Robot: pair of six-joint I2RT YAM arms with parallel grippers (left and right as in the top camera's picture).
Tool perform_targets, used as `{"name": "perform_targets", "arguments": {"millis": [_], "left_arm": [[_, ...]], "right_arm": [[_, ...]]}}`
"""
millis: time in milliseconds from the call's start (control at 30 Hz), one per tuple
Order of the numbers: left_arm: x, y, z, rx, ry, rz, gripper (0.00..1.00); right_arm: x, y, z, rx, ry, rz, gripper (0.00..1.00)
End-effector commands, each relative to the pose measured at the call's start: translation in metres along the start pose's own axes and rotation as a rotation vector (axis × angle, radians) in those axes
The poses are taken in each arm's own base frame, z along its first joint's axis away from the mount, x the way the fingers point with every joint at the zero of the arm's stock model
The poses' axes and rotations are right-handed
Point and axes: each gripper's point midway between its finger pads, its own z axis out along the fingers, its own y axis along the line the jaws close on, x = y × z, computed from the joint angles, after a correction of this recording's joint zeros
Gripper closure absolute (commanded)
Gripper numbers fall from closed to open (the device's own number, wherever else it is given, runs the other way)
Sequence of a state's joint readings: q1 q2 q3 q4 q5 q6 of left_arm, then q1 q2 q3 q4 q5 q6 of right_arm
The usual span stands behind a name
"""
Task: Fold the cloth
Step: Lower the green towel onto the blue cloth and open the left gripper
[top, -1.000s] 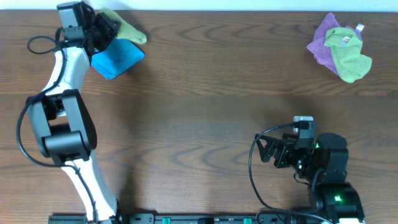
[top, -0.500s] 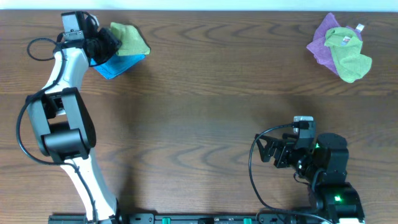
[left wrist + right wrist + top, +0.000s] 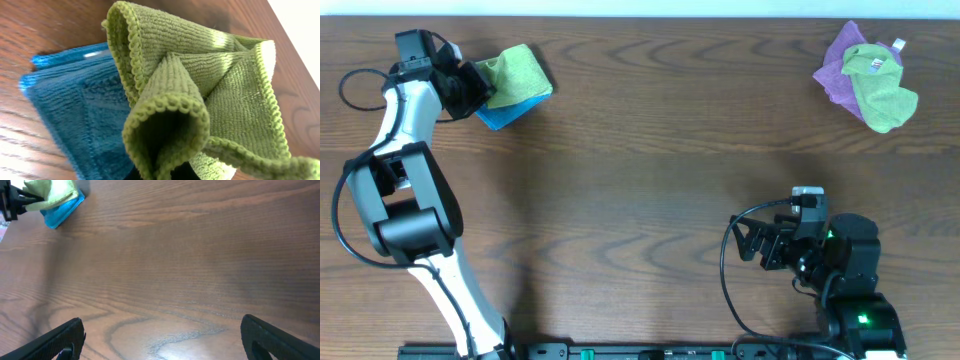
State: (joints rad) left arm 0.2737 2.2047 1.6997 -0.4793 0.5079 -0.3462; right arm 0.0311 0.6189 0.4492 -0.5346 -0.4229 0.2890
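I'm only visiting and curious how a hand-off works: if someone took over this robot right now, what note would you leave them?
Left end effector: shut on an edge of the green cloth, at the table's far-left corner.
Right end effector: open, empty, low near its base.
The green cloth sits folded on top of the blue cloth. A purple cloth and a second green cloth lie heaped at the far right.
Done: the blue cloth looks folded flat.
Left: let go of the green cloth; the heap probably comes after.
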Motion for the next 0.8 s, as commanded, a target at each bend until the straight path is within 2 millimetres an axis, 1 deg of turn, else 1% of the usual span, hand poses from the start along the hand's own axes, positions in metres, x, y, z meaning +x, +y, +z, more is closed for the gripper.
{"name": "perform_targets", "arguments": {"millis": [0, 33, 100, 133, 200, 267, 333, 400, 433, 533, 600, 767], "left_arm": [[-0.007, 0.001, -0.004, -0.015, -0.017, 0.056, 0.94], [-0.006, 0.001, -0.004, -0.016, -0.015, 0.055, 0.92], [-0.006, 0.002, -0.004, -0.017, -0.013, 0.059, 0.73], [-0.005, 0.002, -0.004, -0.018, -0.011, 0.060, 0.68], [-0.005, 0.002, -0.004, -0.019, -0.007, 0.064, 0.67], [-0.005, 0.005, -0.005, -0.022, -0.006, 0.068, 0.57], [-0.005, 0.008, -0.007, -0.025, -0.006, 0.063, 0.43], [-0.008, 0.011, -0.011, -0.028, -0.011, 0.056, 0.24], [-0.009, 0.012, -0.013, -0.030, -0.013, 0.053, 0.16], [-0.015, 0.015, -0.023, -0.032, -0.032, 0.043, 0.10], [-0.020, 0.017, -0.032, -0.031, -0.048, 0.038, 0.03], [-0.029, 0.011, -0.057, -0.026, -0.090, 0.047, 0.05]], "right_arm": [[0.000, 0.000, -0.001, -0.003, -0.004, 0.016, 0.01], [0.000, 0.000, -0.001, -0.003, -0.004, 0.016, 0.01], [0.000, 0.000, -0.001, -0.003, -0.004, 0.016, 0.01], [0.000, 0.000, -0.001, -0.003, -0.003, 0.016, 0.01], [0.000, 0.000, -0.001, -0.003, -0.003, 0.016, 0.01], [0.000, 0.000, -0.001, -0.003, -0.003, 0.016, 0.01], [0.000, 0.000, -0.001, -0.003, -0.003, 0.016, 0.01], [0.000, 0.000, -0.001, -0.003, -0.003, 0.016, 0.01], [0.000, 0.000, -0.001, -0.003, -0.004, 0.016, 0.01], [0.000, 0.000, -0.001, -0.003, -0.003, 0.016, 0.01], [0.000, 0.000, -0.001, -0.003, -0.004, 0.016, 0.01], [0.000, 0.000, -0.001, -0.003, -0.003, 0.016, 0.01]]}}
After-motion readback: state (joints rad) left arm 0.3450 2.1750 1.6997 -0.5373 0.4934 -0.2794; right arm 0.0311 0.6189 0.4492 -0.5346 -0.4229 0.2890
